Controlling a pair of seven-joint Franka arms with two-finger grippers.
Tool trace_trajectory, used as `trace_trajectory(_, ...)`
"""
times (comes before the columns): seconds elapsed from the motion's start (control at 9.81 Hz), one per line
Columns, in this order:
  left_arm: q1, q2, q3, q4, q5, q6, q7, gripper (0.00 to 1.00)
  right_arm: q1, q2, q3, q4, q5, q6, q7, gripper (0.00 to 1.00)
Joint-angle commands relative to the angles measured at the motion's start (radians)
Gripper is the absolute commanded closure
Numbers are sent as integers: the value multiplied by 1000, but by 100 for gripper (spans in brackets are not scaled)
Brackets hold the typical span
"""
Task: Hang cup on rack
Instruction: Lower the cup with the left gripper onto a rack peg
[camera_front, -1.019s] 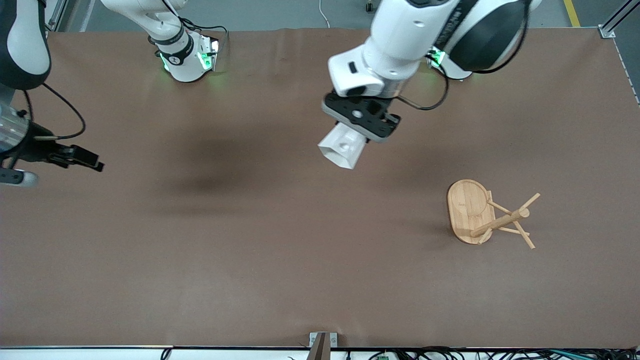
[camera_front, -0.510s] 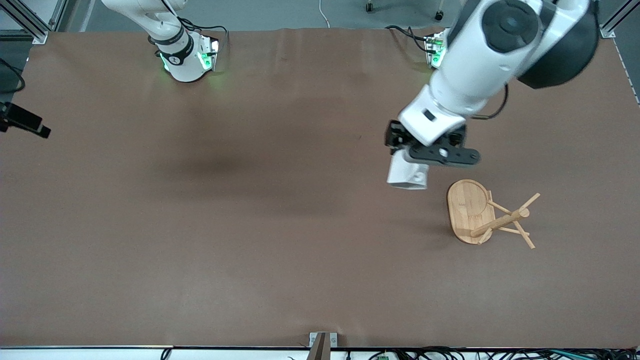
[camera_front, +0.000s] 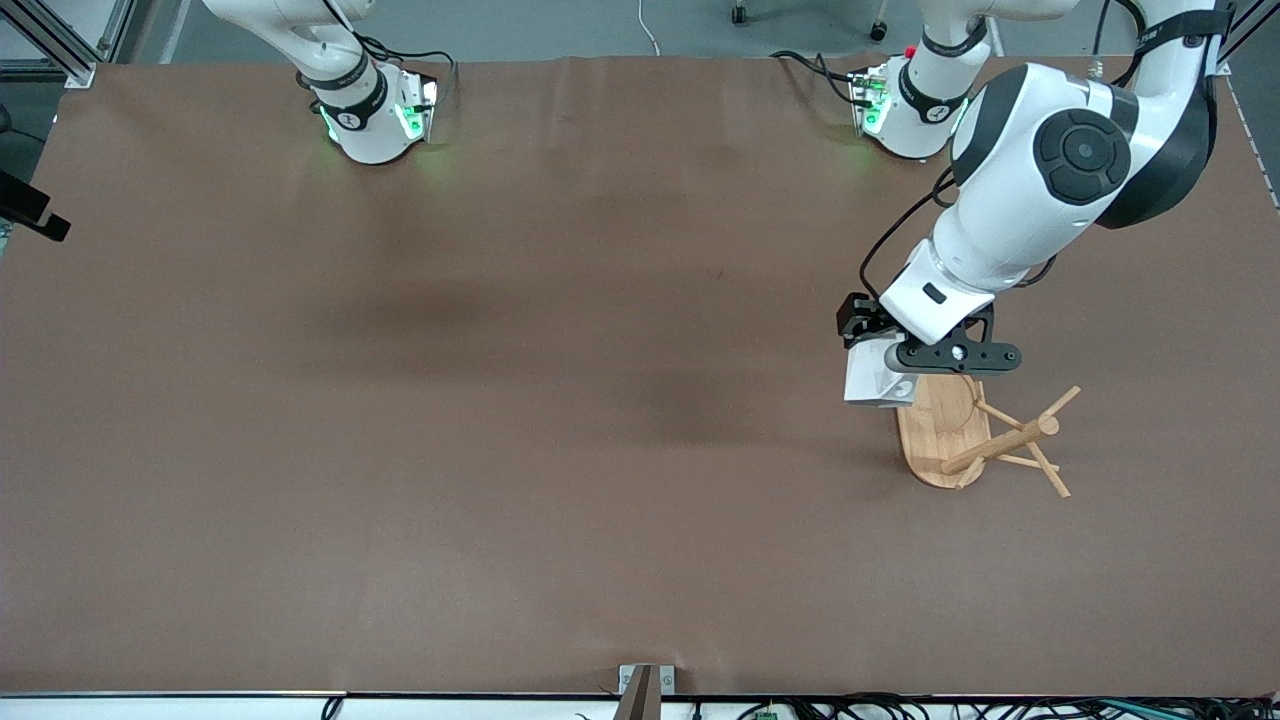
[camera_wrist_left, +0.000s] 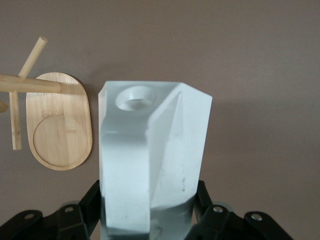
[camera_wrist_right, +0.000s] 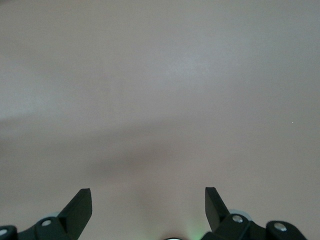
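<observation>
Now carried from mid-frame to the right-centre, cup (camera_front: 872, 376) pinched in left gripper (camera_front: 905, 362) just over the rack (camera_front: 940, 440) base edge, ready for pegging; right gripper (camera_wrist_right: 148, 200) spread, waiting at far-left edge.

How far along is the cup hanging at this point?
Done: the cup is picked up, clamped in the left gripper. In hand: it is held in the air by the edge of the rack base, its handle hole visible in the left wrist view. Left: no peg carries the cup yet, so hanging and release remain. The right gripper waits open at the right arm's end of the table.
</observation>
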Motion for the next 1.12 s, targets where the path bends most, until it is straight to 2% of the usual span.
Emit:
trace_trajectory(0.0, 41, -49, -11, -145, -15, 86, 126, 98, 0, -7, 1, 6, -23, 1, 41, 0)
trace_trajectory(0.31, 72, -46, -8, -204, -16, 168, 299, 98, 0, -7, -2, 12, -22, 3, 26, 0)
trace_trajectory(0.41, 86, -41, -4, -206, -16, 176, 345, 98, 3, -7, 1, 12, -57, 3, 24, 0)
trace_trajectory(0.51, 91, -36, 1, -206, -16, 179, 364, 98, 7, -7, 2, 12, -74, 7, 26, 0)
trace_trajectory(1.02, 135, -6, 2, -203, -16, 205, 405, 98, 6, -7, 4, 10, -49, 6, 26, 0)
